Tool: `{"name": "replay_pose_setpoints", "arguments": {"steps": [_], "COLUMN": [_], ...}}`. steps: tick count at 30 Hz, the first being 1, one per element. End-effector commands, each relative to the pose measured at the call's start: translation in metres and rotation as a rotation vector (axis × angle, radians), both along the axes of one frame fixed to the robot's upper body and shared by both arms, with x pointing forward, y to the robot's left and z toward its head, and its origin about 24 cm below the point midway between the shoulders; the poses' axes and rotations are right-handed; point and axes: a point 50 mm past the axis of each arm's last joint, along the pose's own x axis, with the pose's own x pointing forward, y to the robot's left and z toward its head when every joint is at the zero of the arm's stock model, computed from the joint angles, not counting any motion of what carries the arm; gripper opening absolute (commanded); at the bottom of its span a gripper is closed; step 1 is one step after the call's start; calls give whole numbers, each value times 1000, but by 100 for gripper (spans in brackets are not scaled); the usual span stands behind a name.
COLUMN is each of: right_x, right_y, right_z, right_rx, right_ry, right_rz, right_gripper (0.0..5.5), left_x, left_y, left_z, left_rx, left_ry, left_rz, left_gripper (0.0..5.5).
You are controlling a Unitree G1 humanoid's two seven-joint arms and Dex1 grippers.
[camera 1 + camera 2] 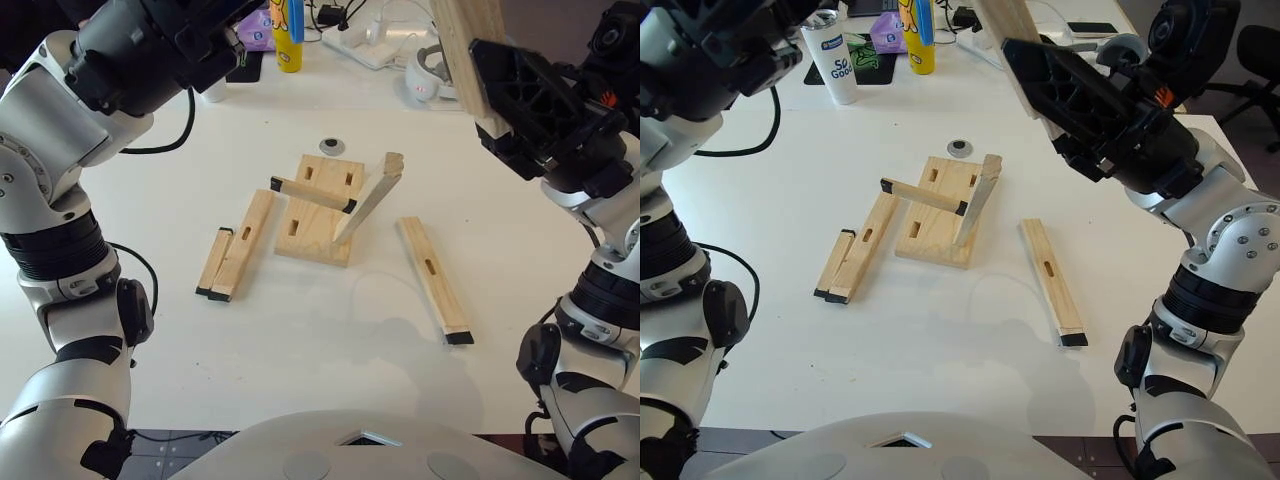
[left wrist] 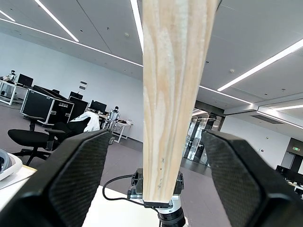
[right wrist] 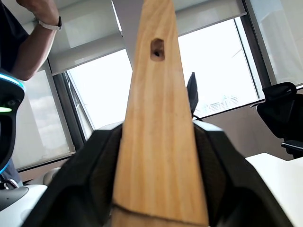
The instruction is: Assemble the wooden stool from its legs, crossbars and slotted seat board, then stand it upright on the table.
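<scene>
Right gripper (image 3: 158,130) clamped on a leg (image 1: 465,40), high and to the right of the seat board (image 1: 318,215).
Its wrist view shows the leg's hole; the left gripper (image 2: 156,137) fingers stand apart, a wooden piece (image 2: 175,94) between them untouched.

Seat board (image 1: 318,210) and legs (image 1: 436,280) are pale, smooth bare wood; the table (image 1: 300,340) is matt white.

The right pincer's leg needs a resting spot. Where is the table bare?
Bare: the near table strip before the seat board, and the patch right of the lone leg. Crowded: two pieces left of the board, bottle and cup along the far edge.
</scene>
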Motion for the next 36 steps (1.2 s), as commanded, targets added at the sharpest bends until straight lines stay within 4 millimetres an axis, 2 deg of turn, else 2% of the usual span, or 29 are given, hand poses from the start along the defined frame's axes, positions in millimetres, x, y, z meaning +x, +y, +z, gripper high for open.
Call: {"name": "replay_pose_setpoints", "arguments": {"steps": [1,10,18,25,36], "right_x": [-4,-10,-8,-8,-7], "right_y": [1,6,-1,-6,-12], "right_z": [-5,-12,-11,-10,-20], "right_rx": [-47,-101,-116,-141,-171], "right_ry": [-13,-31,-34,-39,-23], "right_rz": [11,51,49,57,27], "right_gripper": [207,207,207,207,207], "left_x": [-5,-11,-9,-7,-6], "left_y": [-3,-4,0,5,6], "left_z": [4,9,-3,1,5], "left_rx": [-13,-21,64,87,113], "left_ry": [-16,-17,2,-9,-21], "left_rz": [-28,-56,-39,-43,-64], "left_gripper": [354,354,354,354,354]}}
